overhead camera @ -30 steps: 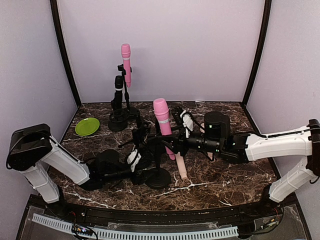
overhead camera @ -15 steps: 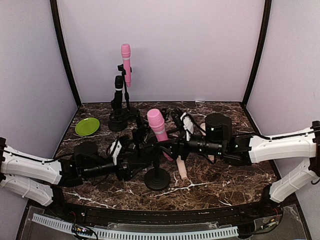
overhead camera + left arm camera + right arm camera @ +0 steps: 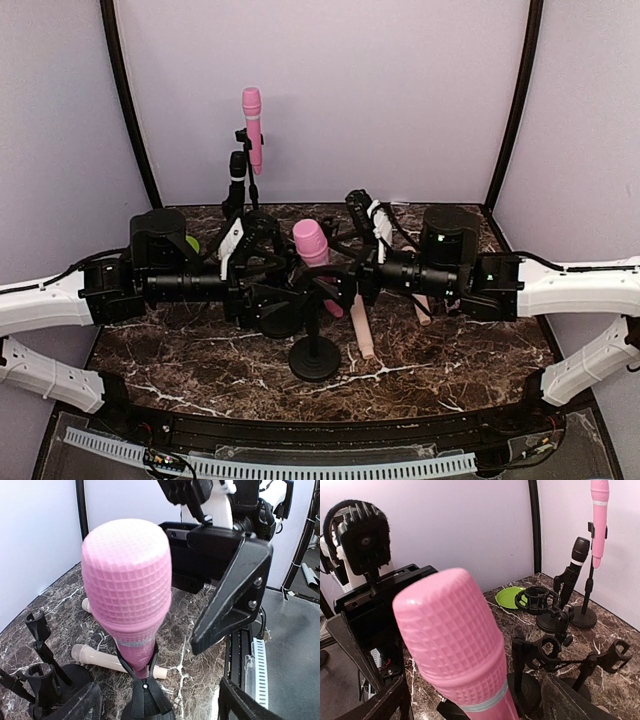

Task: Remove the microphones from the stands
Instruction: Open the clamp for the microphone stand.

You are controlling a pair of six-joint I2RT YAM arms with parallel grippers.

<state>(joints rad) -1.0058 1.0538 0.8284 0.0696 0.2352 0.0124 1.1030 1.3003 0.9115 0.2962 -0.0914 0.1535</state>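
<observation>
Two arms: the left arm (image 3: pixel 60 300) and the right arm (image 3: pixel 580 285) reach in level from opposite sides and meet over the middle of the desk.
Desk: a dark marbled top (image 3: pixel 440 365) enclosed by pale walls.
Stand: black, with its round base (image 3: pixel 314 358) on the near middle of the desk. Its clip (image 3: pixel 143 680) grips the lower body of the microphone.
Microphone: pink with a gridded head (image 3: pixel 310 243), seated in the stand's clip. The head points up and leans a little to the left, between the two claws.
Left claw: (image 3: pixel 160 705) open, its fingers spread wide on either side of the microphone's lower body and apart from it.
Right claw: (image 3: pixel 475 702) open, its fingers wide on both sides of the pink body, with no contact visible.
Back of desk: a second pink microphone (image 3: pixel 252 125) stands upright on a tall stand. A black microphone (image 3: pixel 237 165) sits just beside it, lower.
Loose item: a pale microphone (image 3: pixel 362 335) lies flat just right of the stand's base.
Plate: a green plate (image 3: pixel 512 596) sits at the back left, mostly hidden behind the left arm in the top view.
</observation>
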